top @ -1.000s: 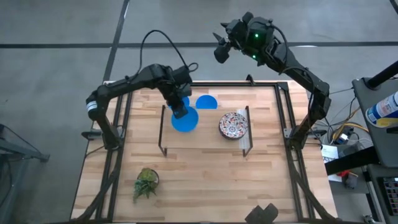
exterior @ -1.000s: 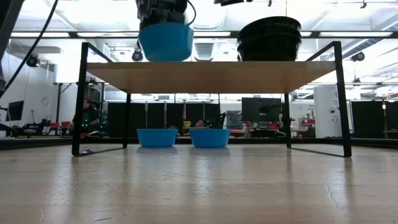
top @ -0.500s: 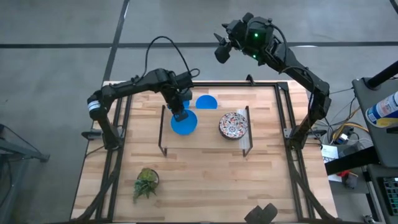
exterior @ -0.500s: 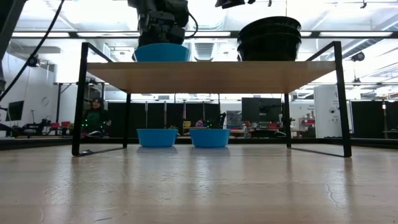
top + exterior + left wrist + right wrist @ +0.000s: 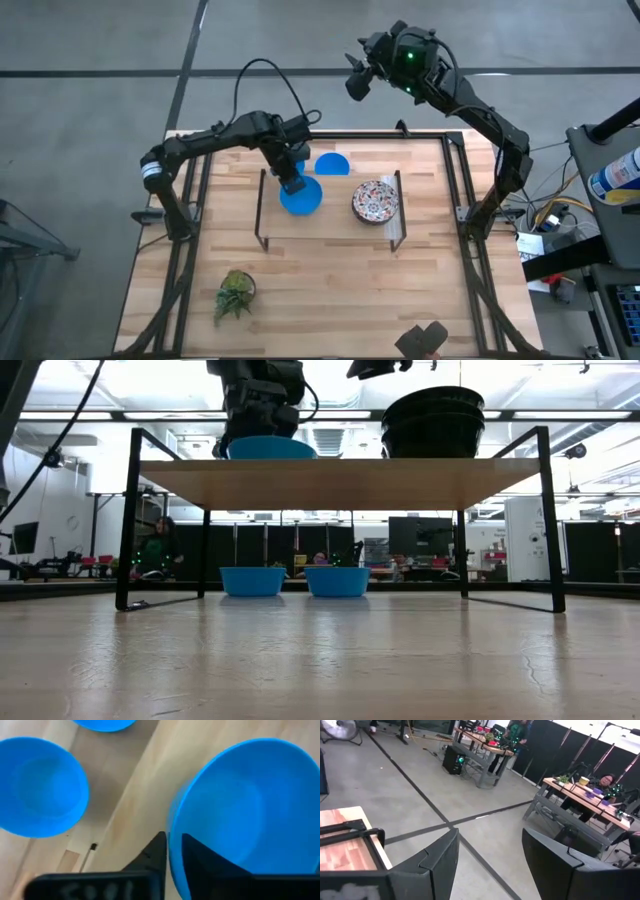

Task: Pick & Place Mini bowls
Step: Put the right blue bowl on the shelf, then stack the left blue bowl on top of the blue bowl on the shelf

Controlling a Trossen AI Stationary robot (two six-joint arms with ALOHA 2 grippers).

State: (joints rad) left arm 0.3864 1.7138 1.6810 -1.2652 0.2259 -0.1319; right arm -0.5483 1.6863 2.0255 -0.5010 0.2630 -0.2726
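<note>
High view, table: the wooden table carries everything; a raised shelf on dark legs stands over its middle.
Shelf top: a blue mini bowl sits at the shelf's 9 o'clock side; a stack of patterned mini bowls sits at its 3 o'clock side, well apart from it.
Under and behind the shelf: two more blue bowls and stand on the table toward 12 o'clock; from above only one of them shows clearly.
Left gripper: it is at the 11 o'clock edge of the blue mini bowl. In the left wrist view one finger is inside the wall and the other outside, pinched close on the rim. The bowl seems to rest on the shelf.
Key relation: the bowl body lies toward 4 o'clock from this gripper, so I think that letting go and lifting straight up would leave it in place.
Right gripper: it waits high beyond the table's 12 o'clock edge, fingers about half open and holding nothing.
Plant: it stands near 7 o'clock and is not involved.
</note>
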